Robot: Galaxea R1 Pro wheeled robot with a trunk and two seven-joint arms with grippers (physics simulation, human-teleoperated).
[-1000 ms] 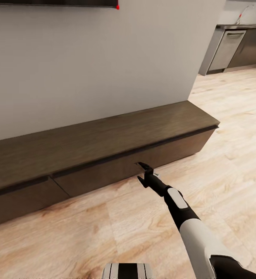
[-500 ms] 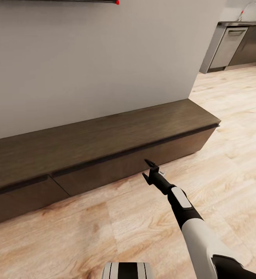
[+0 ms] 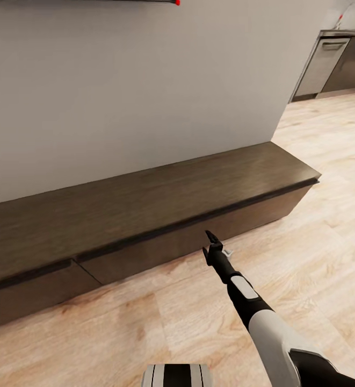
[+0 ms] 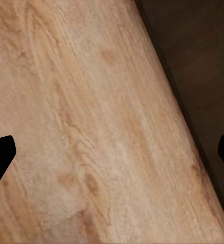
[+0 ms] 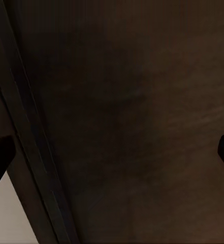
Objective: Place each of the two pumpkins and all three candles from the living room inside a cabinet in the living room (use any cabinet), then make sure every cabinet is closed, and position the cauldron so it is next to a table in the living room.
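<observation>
Right gripper (image 3: 212, 244): released, empty, close to cabinet (image 3: 145, 215) front | left gripper (image 4: 112, 152): released over floor (image 3: 317, 226) | drawers appear shut | stowing judged not yet evident.

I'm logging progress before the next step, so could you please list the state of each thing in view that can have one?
cabinet: every drawer front in view shut, top bare.
right gripper: open, empty, fingertips at the cabinet's drawer front.
left gripper: open, empty, over the wooden floor beside the cabinet's base.
dishwasher: door shut.
</observation>
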